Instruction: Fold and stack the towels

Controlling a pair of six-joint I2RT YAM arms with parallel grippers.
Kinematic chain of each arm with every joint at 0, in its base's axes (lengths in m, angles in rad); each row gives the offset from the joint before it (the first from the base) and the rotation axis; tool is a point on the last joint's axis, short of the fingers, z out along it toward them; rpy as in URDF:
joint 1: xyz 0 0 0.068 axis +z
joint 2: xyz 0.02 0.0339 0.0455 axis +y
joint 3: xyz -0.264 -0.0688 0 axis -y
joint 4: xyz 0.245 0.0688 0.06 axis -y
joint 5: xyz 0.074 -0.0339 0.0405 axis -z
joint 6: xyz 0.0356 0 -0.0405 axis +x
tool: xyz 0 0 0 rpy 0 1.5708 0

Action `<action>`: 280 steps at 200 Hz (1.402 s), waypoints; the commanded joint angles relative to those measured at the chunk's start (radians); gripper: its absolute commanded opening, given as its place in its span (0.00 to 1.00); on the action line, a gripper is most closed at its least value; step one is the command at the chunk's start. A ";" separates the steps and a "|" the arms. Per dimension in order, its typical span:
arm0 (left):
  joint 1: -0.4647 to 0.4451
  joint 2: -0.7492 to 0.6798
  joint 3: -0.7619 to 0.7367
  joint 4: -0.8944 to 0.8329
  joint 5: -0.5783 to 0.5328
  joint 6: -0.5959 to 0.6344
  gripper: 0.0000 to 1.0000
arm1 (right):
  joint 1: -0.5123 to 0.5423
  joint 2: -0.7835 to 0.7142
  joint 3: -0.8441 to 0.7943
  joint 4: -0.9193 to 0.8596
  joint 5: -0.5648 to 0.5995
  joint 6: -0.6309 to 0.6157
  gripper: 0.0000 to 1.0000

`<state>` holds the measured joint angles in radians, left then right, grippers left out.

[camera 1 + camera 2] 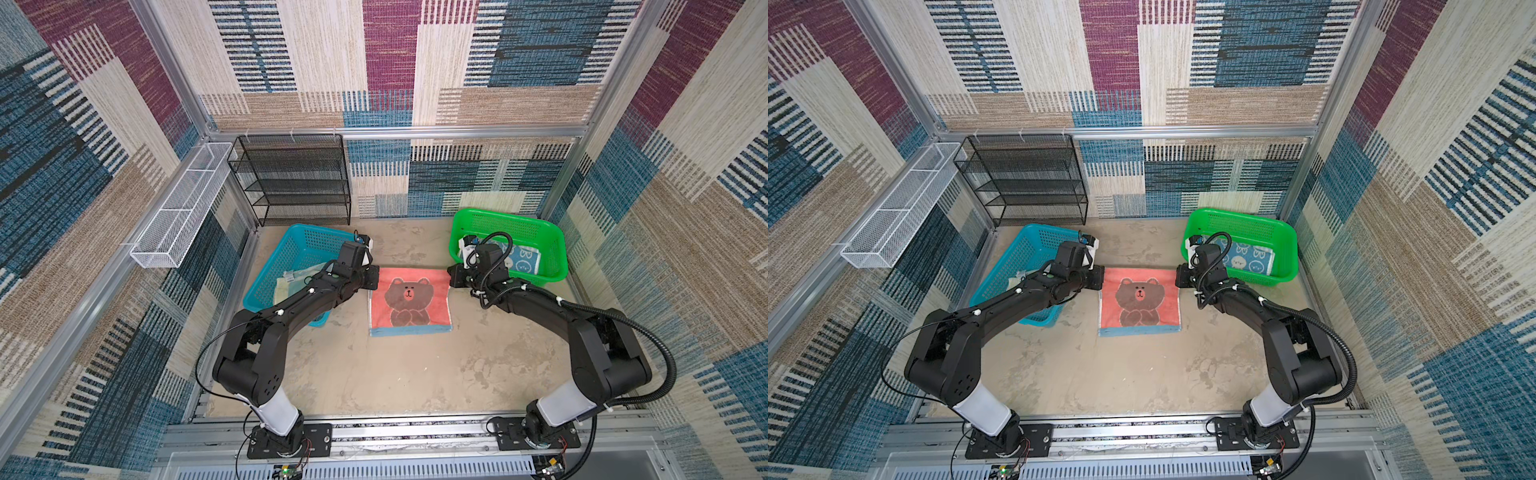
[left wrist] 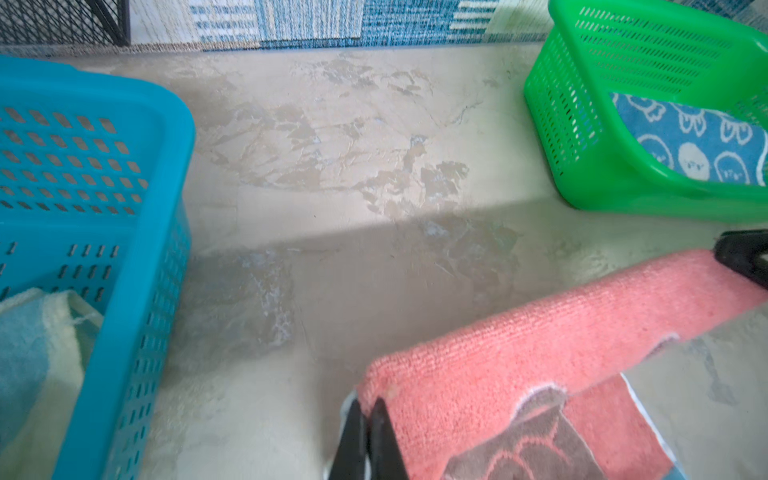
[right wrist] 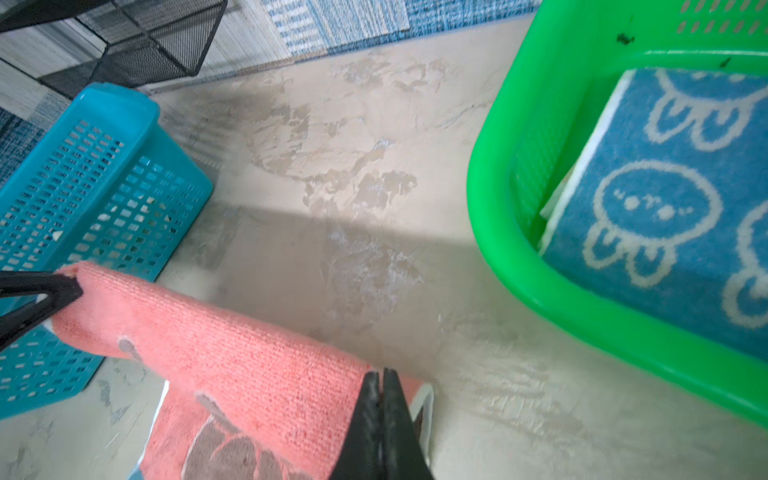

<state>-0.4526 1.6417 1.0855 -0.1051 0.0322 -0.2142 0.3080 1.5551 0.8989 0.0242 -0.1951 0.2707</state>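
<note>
**Coral towel pinched at both far corners, fold not yet made**

Coral terry with a brown bear, the towel [image 1: 409, 301] lies mid-worktop [image 1: 395, 374], between the blue basket [image 1: 266, 274] toward the left edge and the green basket [image 1: 498, 212] by the far right corner. Its near, blue-banded hem rests flat. Its far hem is raised off the surface and rolled slightly over.

We see the left gripper [image 2: 368, 419] clamped tight on the far left corner of the cloth and the right gripper [image 3: 381, 386] clamped the same way on the far right corner. Both sets of jaws are narrow, with only fabric between them.

A folded blue rabbit towel [image 1: 521, 257] already sits in the green basket. Pale cloth [image 1: 291, 286] lies loose in the blue one, though we cannot tell how many pieces.

We judge this the start of the first fold, far hem to near hem. Several things could spoil it:

- **Slipping corner:** each pinch takes only the corner tip, so one could slip free and the hem would sag.
- **Crooked fold:** arms travelling unevenly would lay the fold askew.
- **Sliding near hem:** pulling too low could drag the near hem along the worktop instead of folding over it.
- **Basket knock:** the right arm sits just beside the green basket, so a wide swing could knock it.
</note>
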 commanded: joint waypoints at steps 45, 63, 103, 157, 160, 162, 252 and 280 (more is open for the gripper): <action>-0.073 -0.160 -0.183 0.007 0.008 -0.069 0.00 | 0.002 -0.174 -0.172 -0.005 -0.074 0.025 0.00; -0.094 -0.193 -0.232 0.007 0.020 -0.092 0.00 | 0.006 -0.211 -0.225 -0.008 -0.090 0.048 0.00; -0.126 -0.211 -0.314 0.019 0.005 -0.128 0.00 | 0.031 -0.254 -0.340 0.008 -0.117 0.115 0.00; -0.133 -0.169 -0.384 0.070 -0.015 -0.177 0.19 | 0.059 -0.212 -0.416 0.010 -0.119 0.161 0.11; -0.133 -0.170 -0.385 0.069 -0.013 -0.178 0.23 | 0.059 -0.211 -0.416 0.008 -0.119 0.160 0.12; -0.133 -0.169 -0.385 0.068 -0.013 -0.178 0.24 | 0.059 -0.211 -0.416 0.007 -0.119 0.159 0.13; -0.137 -0.404 -0.391 -0.015 -0.028 -0.201 0.44 | 0.059 -0.344 -0.380 -0.060 -0.133 0.121 0.42; -0.138 -0.420 -0.375 -0.020 0.006 -0.223 0.44 | 0.059 -0.323 -0.364 -0.055 -0.162 0.124 0.47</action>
<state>-0.5892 1.2285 0.6960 -0.1032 0.0071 -0.3981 0.3664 1.2179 0.5179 -0.0399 -0.3233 0.3988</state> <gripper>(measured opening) 0.443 0.452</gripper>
